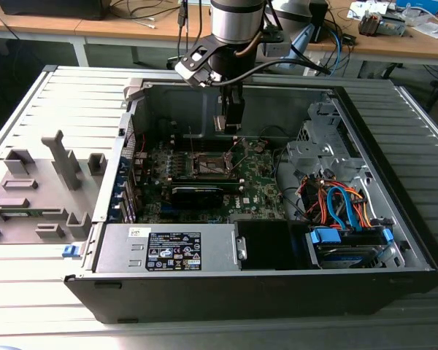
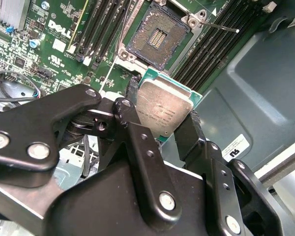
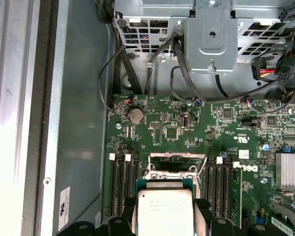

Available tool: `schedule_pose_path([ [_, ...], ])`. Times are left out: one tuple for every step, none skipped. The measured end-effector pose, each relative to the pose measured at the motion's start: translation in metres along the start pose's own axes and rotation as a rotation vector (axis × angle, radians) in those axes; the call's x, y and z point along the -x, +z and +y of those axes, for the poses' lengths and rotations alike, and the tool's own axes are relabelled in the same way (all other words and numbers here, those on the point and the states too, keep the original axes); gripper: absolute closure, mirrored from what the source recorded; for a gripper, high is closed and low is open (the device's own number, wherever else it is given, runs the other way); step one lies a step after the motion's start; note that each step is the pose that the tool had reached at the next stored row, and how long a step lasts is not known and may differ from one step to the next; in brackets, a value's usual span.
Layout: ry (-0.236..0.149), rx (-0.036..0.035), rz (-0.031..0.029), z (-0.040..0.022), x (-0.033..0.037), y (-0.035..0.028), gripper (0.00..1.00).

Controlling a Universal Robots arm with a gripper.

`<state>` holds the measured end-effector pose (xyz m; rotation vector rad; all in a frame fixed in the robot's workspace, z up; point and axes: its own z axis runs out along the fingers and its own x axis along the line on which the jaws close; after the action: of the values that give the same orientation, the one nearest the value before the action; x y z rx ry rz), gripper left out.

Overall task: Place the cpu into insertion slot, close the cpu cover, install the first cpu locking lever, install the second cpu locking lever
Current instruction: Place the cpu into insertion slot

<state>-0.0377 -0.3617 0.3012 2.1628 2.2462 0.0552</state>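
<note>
Gripping the cpu [image 2: 163,109] by two opposite edges, the gripper [image 1: 232,120] hangs inside the open computer case [image 1: 241,295], above the green board [image 2: 54,39] and apart from it. Its jaws are clenched on the chip, with one dark finger [image 2: 188,133] on each side and the metal top facing the second wrist view. The insertion slot [image 2: 157,37] lies bare nearby, its pin field uncovered and nothing in it. The cpu cover [image 3: 172,173] seems swung up off it, though its exact angle is hard to tell. I judge the chip light, stiff and thin, with a slick lid and a delicate underside, so the edges are the right hold. The slot's fine pins would likely bend under a skewed or forced landing
</note>
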Motion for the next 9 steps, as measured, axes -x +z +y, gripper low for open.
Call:
schedule_pose_path([
  [0.002, 0.0, 0.0, 0.0, 0.0, 0.0, 0.45],
  [0.003, 0.0, -0.0001, 0.0, 0.0, 0.0, 0.45],
  [0.006, 0.0, -0.0003, 0.0, 0.0, 0.0001, 0.45],
  [0.008, 0.0001, -0.0003, 0.0, 0.0, 0.0001, 0.45],
  [0.009, 0.0001, -0.0003, 0.0, 0.0, 0.0001, 0.45],
  [0.011, 0.0001, -0.0004, 0.0, 0.0, 0.0001, 0.45],
  [0.012, 0.0001, -0.0005, 0.0, 0.0, 0.0001, 0.45],
  [0.014, 0.0001, -0.0006, 0.0, 0.0, 0.0001, 0.45],
  [0.016, 0.0001, -0.0006, 0.0, 0.0, 0.0002, 0.45],
])
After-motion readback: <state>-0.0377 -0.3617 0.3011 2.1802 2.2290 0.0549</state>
